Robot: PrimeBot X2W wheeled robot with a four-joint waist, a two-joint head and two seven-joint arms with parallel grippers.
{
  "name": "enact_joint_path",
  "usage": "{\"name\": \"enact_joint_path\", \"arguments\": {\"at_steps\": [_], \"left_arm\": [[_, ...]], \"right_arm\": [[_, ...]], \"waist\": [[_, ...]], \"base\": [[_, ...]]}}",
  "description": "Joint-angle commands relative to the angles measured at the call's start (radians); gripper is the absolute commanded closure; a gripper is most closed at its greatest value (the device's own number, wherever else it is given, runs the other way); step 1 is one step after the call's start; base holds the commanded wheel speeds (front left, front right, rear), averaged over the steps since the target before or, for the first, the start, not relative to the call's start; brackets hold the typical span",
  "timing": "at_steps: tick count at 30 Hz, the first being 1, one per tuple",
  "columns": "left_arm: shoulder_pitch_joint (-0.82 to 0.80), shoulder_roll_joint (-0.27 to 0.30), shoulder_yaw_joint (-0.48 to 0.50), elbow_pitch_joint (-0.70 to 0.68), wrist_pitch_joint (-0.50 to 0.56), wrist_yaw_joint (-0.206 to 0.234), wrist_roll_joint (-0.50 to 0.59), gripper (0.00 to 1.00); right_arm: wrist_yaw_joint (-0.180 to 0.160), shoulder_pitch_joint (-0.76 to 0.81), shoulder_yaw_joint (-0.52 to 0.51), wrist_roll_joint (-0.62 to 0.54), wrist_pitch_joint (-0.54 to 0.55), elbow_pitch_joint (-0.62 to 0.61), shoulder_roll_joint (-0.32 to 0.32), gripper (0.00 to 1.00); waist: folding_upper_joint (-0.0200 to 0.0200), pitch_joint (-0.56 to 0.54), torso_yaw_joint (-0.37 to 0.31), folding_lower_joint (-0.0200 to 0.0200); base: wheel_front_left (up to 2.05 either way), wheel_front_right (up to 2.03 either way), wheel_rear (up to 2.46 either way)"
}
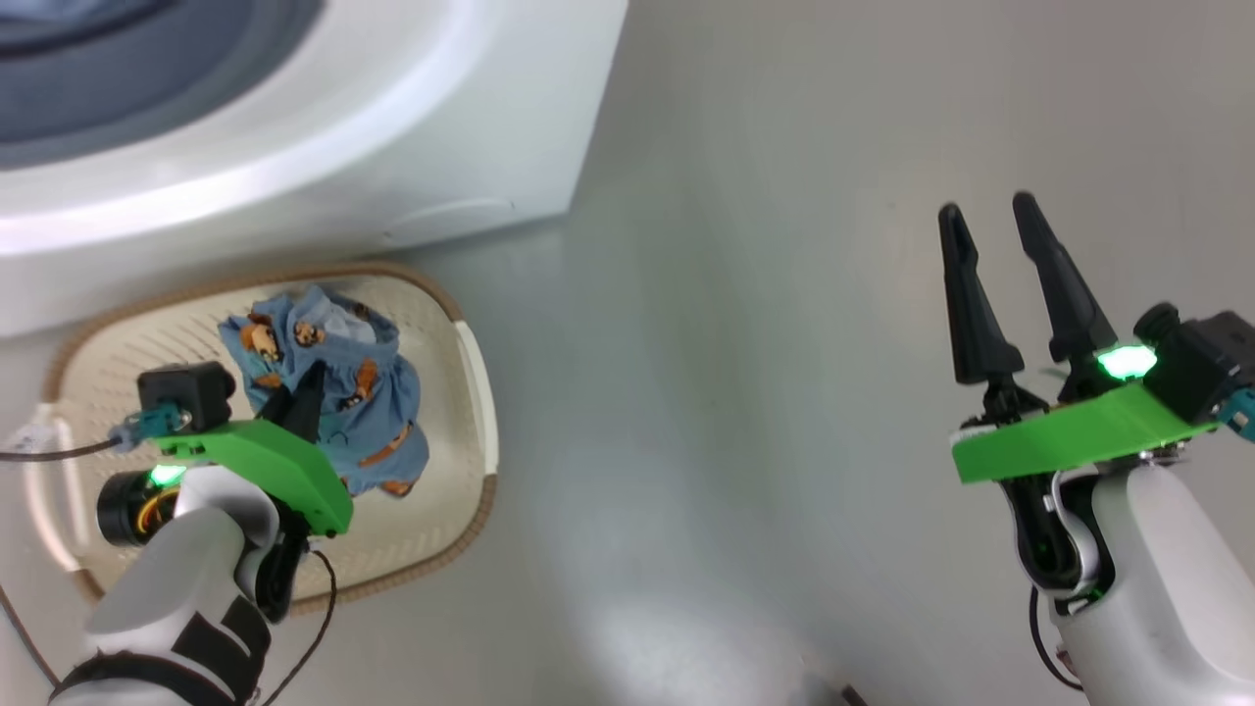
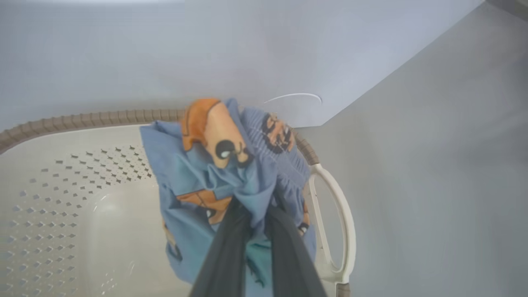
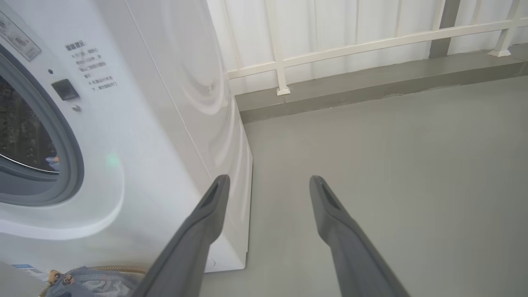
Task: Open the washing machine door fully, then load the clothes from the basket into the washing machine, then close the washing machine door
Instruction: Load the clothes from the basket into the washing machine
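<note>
one bunch of blue bear-print clothes (image 2: 194,177), pinched by left pincer (image 2: 255,208), over cream basket (image 2: 62,198), right pincer (image 1: 986,206) spread

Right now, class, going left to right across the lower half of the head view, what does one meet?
The basket's left handle → clothes → basket's right handle → floor → right hand. The left hand overlaps the clothes, so it is left out.
</note>
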Motion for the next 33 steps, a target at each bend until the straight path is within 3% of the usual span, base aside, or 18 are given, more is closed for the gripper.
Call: {"name": "enact_joint_path", "arguments": {"at_steps": [1, 13, 33], "left_arm": [[0.011, 0.035, 0.032, -0.024, -0.013, -0.002, 0.002, 1.00], [0.191, 0.048, 0.312, -0.287, -0.014, 0.027, 0.245, 1.00], [0.485, -0.045, 0.635, -0.713, -0.014, 0.051, 0.600, 1.00]], "right_arm": [[0.004, 0.034, 0.010, -0.011, -0.008, -0.017, -0.014, 0.00], [0.004, 0.110, 0.009, -0.018, -0.008, -0.001, -0.055, 0.00], [0.004, 0.213, -0.016, -0.025, -0.008, 0.006, -0.089, 0.00]], "waist": [[-0.0001, -0.065, 0.036, 0.0002], [-0.0001, -0.188, 0.090, 0.0002], [-0.0001, -0.322, 0.160, 0.0002]], "base": [[0.00, 0.00, 0.00], [0.00, 0.00, 0.00], [0.00, 0.00, 0.00]]}}
